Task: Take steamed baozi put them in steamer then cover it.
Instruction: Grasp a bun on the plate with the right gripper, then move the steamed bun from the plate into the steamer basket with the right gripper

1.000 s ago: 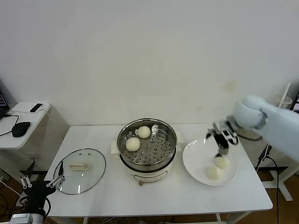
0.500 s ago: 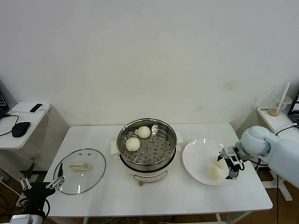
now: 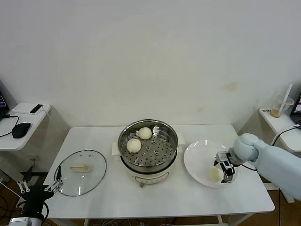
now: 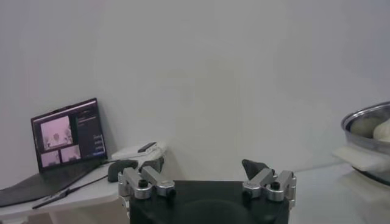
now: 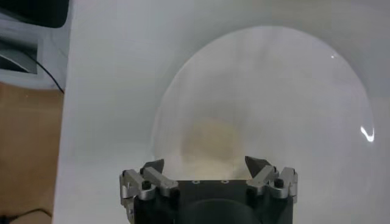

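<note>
Right gripper now lower over plate, fingers apart around a baozi

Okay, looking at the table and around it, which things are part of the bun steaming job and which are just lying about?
Job:
- baozi in the steamer
- baozi on the plate
- steamer
- cover
- plate
- right gripper, open over the plate
- left gripper, parked

Lying about:
- mouse
- phone
- drink cup
- laptop

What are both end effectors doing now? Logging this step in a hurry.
Left end effector: open, empty, parked beside the table.
Right end effector: open, over a bun on the plate.
</note>
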